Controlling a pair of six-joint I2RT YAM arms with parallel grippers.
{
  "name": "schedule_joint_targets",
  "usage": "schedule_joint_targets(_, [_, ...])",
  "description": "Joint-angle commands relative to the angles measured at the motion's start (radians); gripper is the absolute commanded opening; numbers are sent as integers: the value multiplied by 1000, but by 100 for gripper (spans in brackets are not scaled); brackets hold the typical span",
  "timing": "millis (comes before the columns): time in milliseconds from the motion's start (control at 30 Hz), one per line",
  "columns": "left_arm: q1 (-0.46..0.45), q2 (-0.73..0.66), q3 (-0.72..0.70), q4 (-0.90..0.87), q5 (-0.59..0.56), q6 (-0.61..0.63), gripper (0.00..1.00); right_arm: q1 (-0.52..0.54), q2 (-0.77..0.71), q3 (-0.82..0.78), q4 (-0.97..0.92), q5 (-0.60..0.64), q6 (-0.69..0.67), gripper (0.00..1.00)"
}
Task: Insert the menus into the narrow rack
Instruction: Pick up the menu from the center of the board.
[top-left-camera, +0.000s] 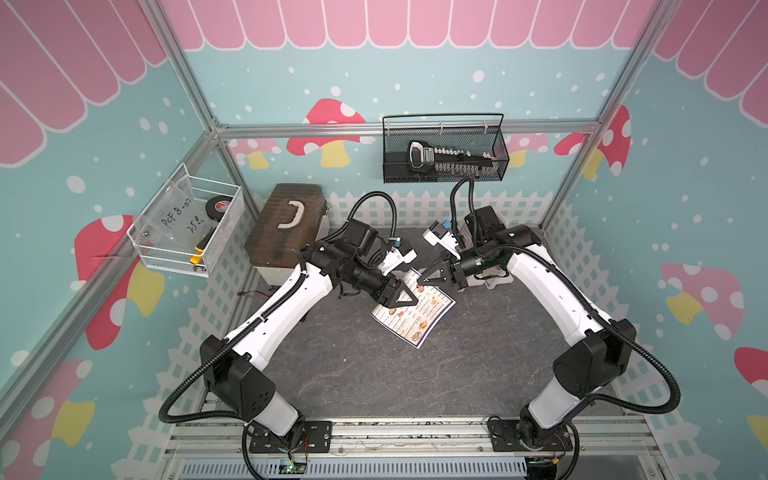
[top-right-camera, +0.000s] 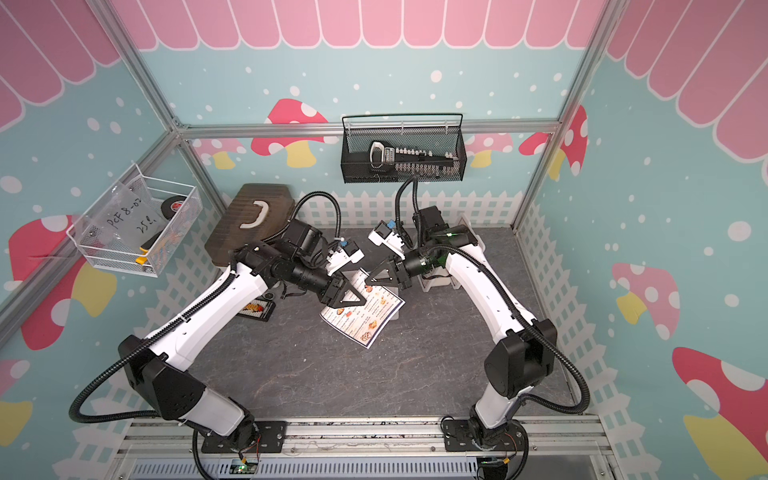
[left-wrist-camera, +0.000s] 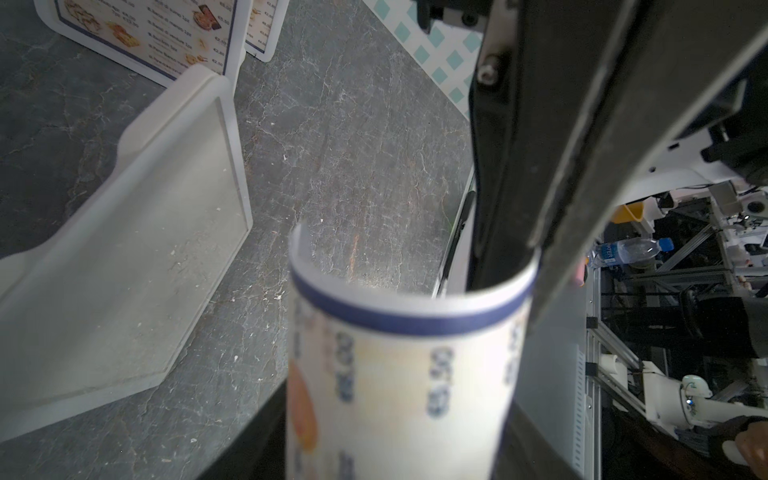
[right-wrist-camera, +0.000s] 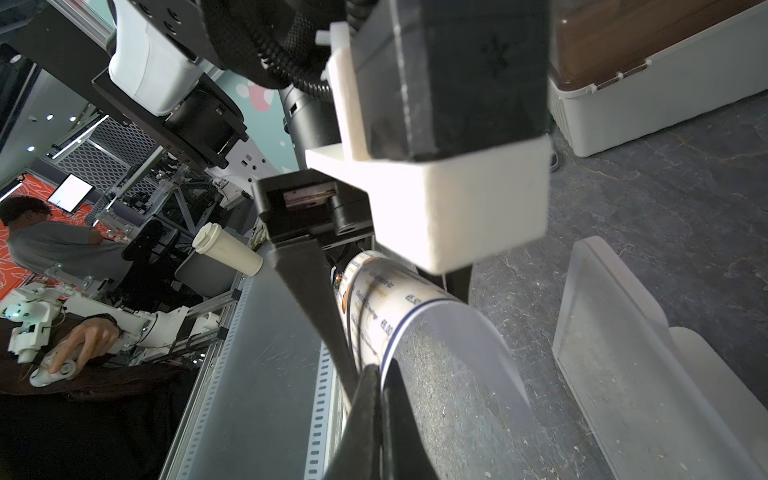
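Now, menu (top-left-camera: 415, 316) hangs curled beside rack (left-wrist-camera: 124, 249). Right gripper (right-wrist-camera: 379, 376) pinches its edge; left gripper (top-left-camera: 405, 296) jaws stand apart round curl, hold unclear. Risk: thin pinch could slip, curl spring flat, sheet miss narrow slot or knock two menus (left-wrist-camera: 145, 33) at rack's far side.

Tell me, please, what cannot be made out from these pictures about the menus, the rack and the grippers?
Rack: in both top views mostly hidden under the right arm.
Menus in the rack: left wrist view, cut off by the picture's edge; their number is unsure.
Held menu: its print is blurred, too near the left wrist camera.
Left gripper: jaws apart around the curled menu; whether they grip it is unclear in any view.
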Motion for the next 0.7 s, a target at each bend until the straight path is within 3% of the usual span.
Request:
schedule_joint_targets(0, [39, -61, 9, 79, 33, -2, 75, 5, -57, 37, 29, -39, 2, 0])
schedule_joint_targets(167, [148, -241, -197, 477, 28, -258, 98, 3, -189, -57, 288, 53, 196, 0])
schedule_joint_targets(333, [271, -418, -461, 928, 29, -613, 99, 4, -316, -136, 525, 184, 351, 0])
schedule_joint_targets(533, [258, -451, -539, 1147, 107, -752, 99, 3, -366, -163, 767, 179, 534, 0])
schedule_joint_targets(667, [221, -438, -525, 1230, 137, -775, 99, 4, -372, -160, 813, 168, 590, 0])
